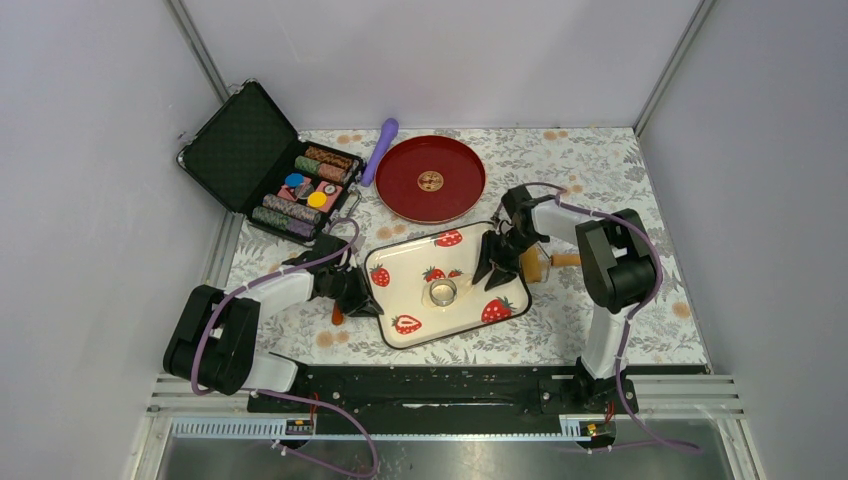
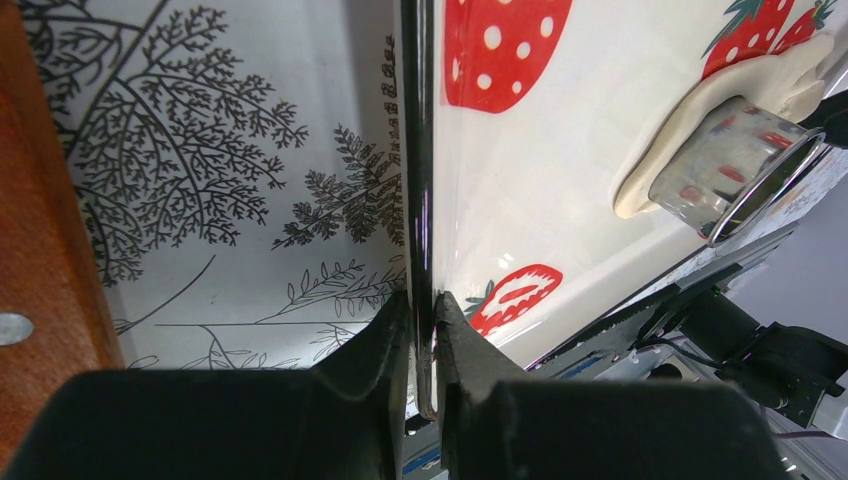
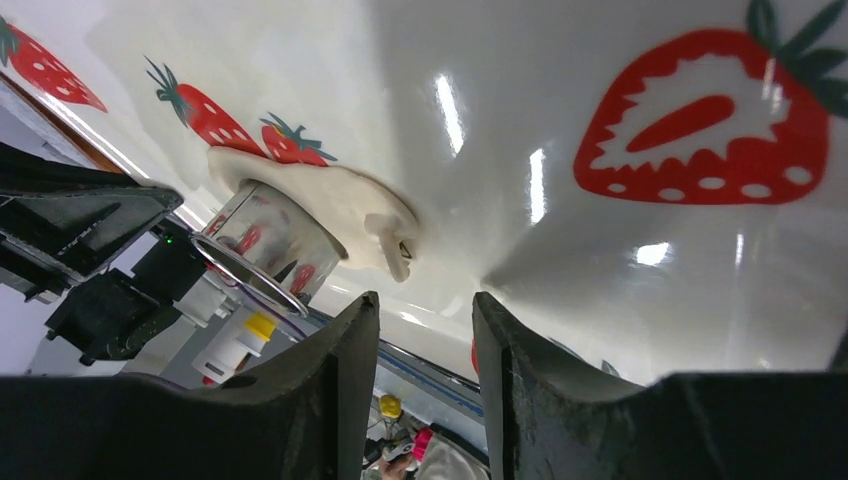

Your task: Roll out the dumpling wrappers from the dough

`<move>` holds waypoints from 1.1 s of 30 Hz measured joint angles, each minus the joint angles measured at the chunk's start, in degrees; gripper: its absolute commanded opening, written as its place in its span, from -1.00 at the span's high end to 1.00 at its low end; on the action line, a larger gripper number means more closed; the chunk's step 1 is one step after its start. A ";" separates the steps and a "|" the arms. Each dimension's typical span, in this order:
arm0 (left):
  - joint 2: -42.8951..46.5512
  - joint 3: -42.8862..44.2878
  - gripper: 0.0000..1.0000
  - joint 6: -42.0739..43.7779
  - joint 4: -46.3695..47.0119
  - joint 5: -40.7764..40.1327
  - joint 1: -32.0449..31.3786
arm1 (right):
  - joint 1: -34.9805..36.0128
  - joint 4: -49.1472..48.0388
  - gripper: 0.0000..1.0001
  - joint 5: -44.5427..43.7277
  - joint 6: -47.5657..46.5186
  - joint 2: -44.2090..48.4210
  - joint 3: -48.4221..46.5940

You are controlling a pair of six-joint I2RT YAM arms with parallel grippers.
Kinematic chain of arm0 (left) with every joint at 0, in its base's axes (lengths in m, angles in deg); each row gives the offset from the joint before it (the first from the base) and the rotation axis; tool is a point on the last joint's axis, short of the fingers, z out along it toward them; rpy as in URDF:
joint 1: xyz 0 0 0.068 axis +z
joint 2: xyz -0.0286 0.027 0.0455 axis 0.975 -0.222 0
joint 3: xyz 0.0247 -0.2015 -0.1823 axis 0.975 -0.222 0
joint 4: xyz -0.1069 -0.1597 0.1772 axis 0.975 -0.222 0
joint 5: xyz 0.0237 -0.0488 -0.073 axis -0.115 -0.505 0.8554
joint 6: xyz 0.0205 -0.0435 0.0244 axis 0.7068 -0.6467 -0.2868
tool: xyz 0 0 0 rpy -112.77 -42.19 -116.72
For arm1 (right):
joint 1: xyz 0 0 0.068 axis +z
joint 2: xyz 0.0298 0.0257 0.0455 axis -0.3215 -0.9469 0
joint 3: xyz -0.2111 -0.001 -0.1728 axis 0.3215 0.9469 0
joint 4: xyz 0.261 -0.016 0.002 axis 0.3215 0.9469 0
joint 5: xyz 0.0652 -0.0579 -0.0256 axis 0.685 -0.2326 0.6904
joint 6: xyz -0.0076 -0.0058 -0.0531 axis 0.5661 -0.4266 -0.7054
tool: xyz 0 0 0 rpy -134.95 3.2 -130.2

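The dough (image 1: pixel 452 287) lies flattened and pale on the white strawberry tray (image 1: pixel 395 262), with a small metal ring cutter (image 1: pixel 441 292) standing on it. The left wrist view shows the dough (image 2: pixel 670 130) under the ring cutter (image 2: pixel 735 165). My left gripper (image 2: pixel 424 300) is shut on the tray's left rim (image 2: pixel 418 180); from above the left gripper (image 1: pixel 372 300) sits at that edge. My right gripper (image 3: pixel 425 300) is open over the tray, a short way from the dough (image 3: pixel 340 200) and ring cutter (image 3: pixel 265 245), with nothing between its fingers. No separate dumpling wrappers are in view.
A wooden roller (image 1: pixel 556 261) lies right of the tray, partly behind my right arm (image 1: pixel 610 260). At the back are a red round tray (image 1: pixel 430 178), a purple handle (image 1: pixel 380 150) and an open black case of chips (image 1: pixel 290 180). Walls close in on both sides.
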 measured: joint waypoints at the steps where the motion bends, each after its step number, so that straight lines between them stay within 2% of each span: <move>1: 0.00 0.00 1.00 0.00 0.00 0.00 0.00 | 0.02 -0.48 0.08 0.52 0.31 0.00 0.63; 18: 0.00 0.00 1.00 0.37 0.02 0.02 0.00 | 2.29 -7.34 0.14 10.75 5.86 -3.80 2.82; 20: 0.00 0.00 1.00 0.37 0.02 0.02 0.00 | 2.73 -7.87 0.20 10.88 5.97 -4.22 2.45; 24: 0.00 0.00 1.00 0.39 0.02 0.04 0.00 | 3.48 -8.28 0.45 10.27 5.90 -4.79 1.75; 33: 0.00 0.02 1.00 0.39 0.02 0.04 0.00 | 3.74 -6.75 0.75 7.39 4.63 -4.76 1.11</move>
